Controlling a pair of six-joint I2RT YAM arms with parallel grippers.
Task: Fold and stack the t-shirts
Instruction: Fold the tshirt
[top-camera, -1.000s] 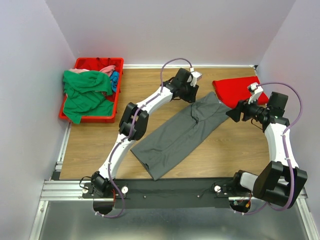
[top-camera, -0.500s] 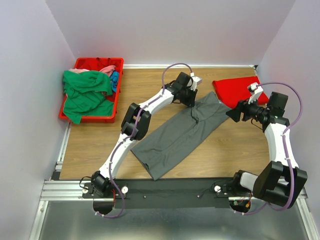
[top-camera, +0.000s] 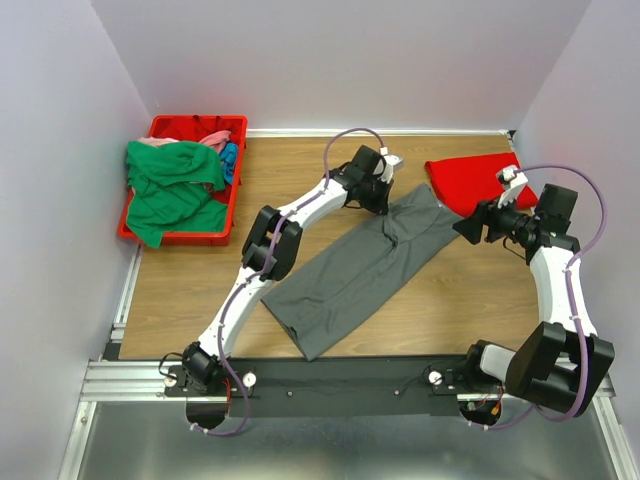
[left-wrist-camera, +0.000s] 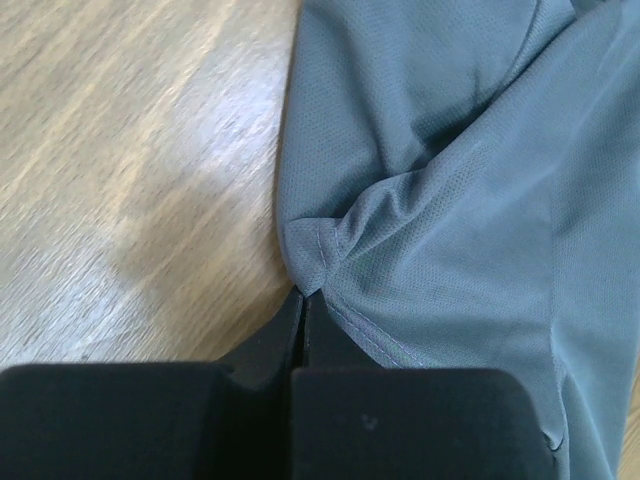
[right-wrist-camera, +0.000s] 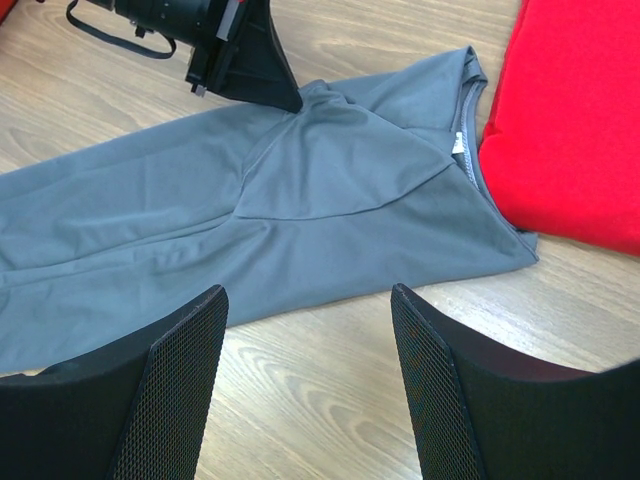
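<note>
Left claw (left-wrist-camera: 304, 303) — clamped on grey t-shirt (left-wrist-camera: 450, 180) edge | right claw (right-wrist-camera: 308, 298) agape (shirt ahead)

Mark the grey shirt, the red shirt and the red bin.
grey shirt (top-camera: 350, 275), top view, middle of the cloth.
red shirt (top-camera: 465, 182), top view, middle of the folded cloth.
red bin (top-camera: 185, 119), top view, far rim.

Clearances, top view
Bare table (top-camera: 455, 310) lower right; left arm (top-camera: 270, 245), dark grey t-shirt (top-camera: 350, 275) cross centre; red bin (top-camera: 200, 121) upper left.
</note>
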